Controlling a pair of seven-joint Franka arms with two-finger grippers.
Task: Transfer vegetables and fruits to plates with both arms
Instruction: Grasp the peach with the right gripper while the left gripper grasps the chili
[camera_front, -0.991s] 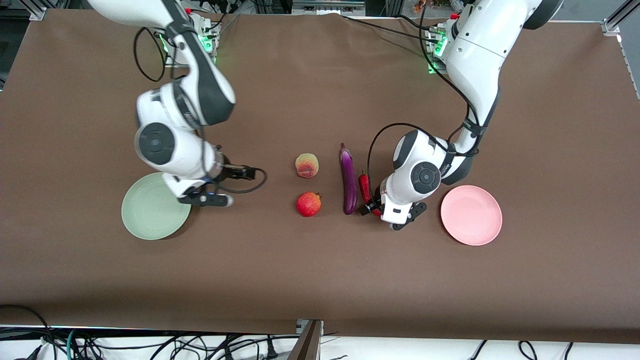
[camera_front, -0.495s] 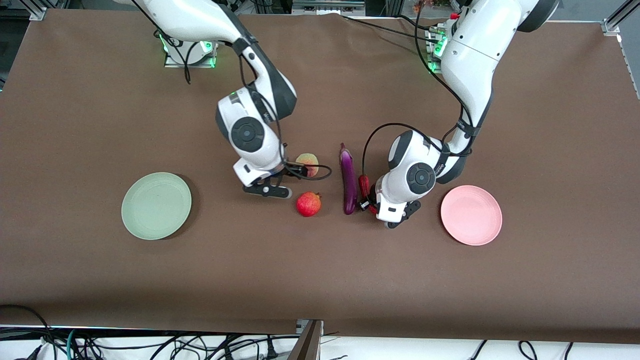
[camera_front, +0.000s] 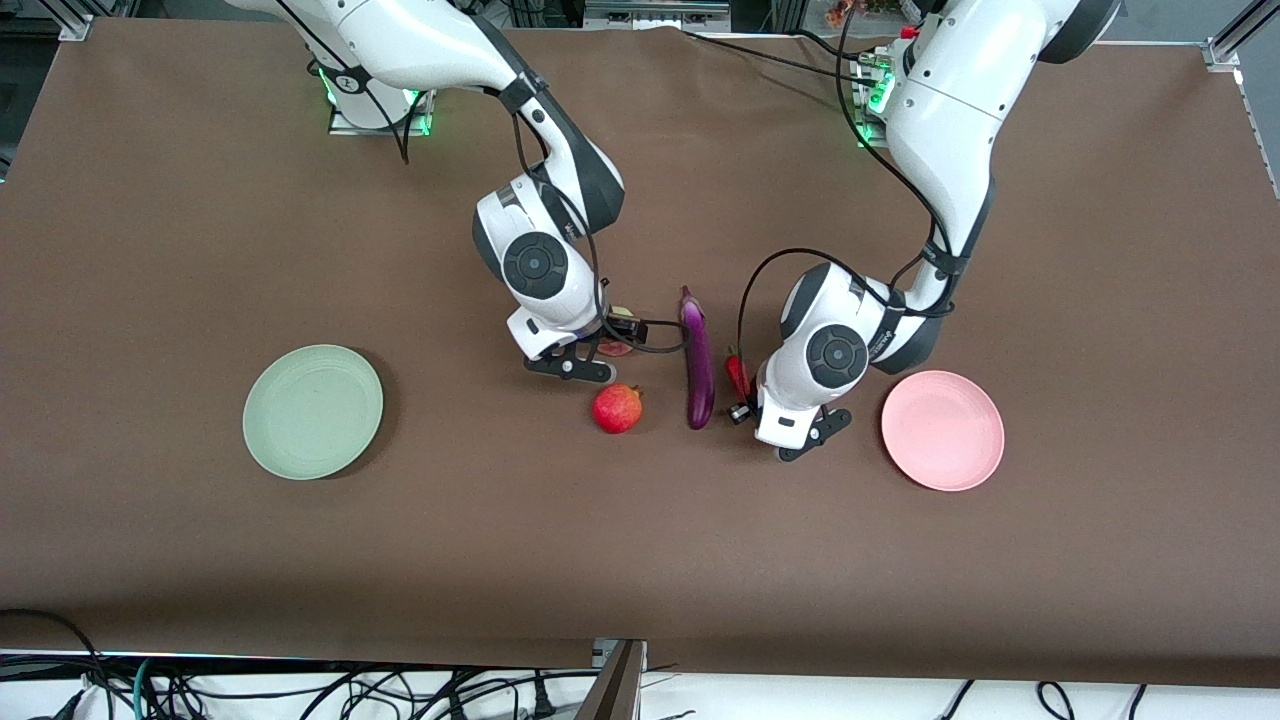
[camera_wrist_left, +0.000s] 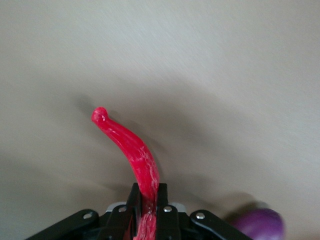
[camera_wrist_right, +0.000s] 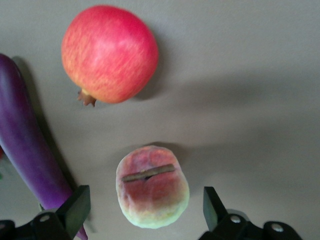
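My left gripper (camera_front: 744, 398) is shut on the red chili pepper (camera_front: 737, 372), low at the table beside the purple eggplant (camera_front: 697, 360). In the left wrist view the chili (camera_wrist_left: 129, 144) curves out from between the closed fingers of the gripper (camera_wrist_left: 148, 192). My right gripper (camera_front: 603, 347) is open over the peach (camera_front: 615, 348), which is mostly hidden under the wrist. In the right wrist view the peach (camera_wrist_right: 152, 187) lies between the spread fingers of the gripper (camera_wrist_right: 145, 206), untouched. The red pomegranate (camera_front: 617, 408) lies nearer the front camera than the peach. The pale green plate (camera_front: 312, 411) and the pink plate (camera_front: 942, 430) are bare.
The eggplant (camera_wrist_right: 27, 145) lies close beside one finger of the right gripper, and the pomegranate (camera_wrist_right: 110, 54) lies just past the peach. The eggplant's end (camera_wrist_left: 260, 222) shows beside the left gripper. The two wrists stand either side of the eggplant. Brown tabletop all around.
The right arm has swung from the green plate across to the peach and now stands over it. The left gripper has stayed at the chili, shifting only slightly.
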